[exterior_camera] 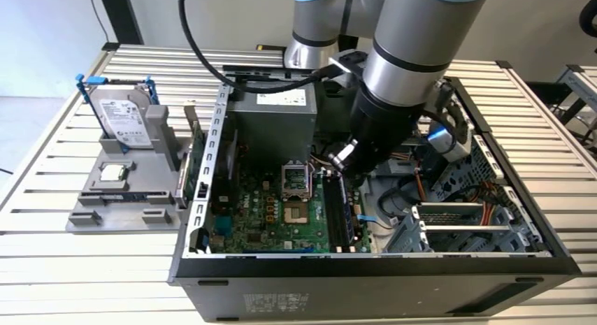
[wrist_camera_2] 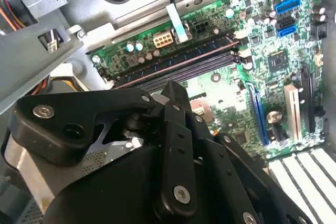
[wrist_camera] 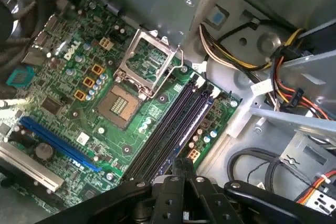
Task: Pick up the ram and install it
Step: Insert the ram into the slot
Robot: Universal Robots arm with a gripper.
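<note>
Gripper hanging over the memory slots, fingers drawn together

The gripper is hovering narrow, gripping nothing visible, aligned with the long black slots at frame centre; what looks like an expansion card is standing on edge in the grey holder at middle left, probably keeping its edge graspable

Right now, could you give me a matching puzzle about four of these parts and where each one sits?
1. hard drive
2. processor chip
3. expansion card
4. gripper

A. lying flat on the grey holder
B. inside the computer case, above the memory slots
C. standing upright in the holder, blue brackets on it
D. on edge at the holder's side nearest the case

Pairs: 1-C, 2-A, 3-D, 4-B
</note>
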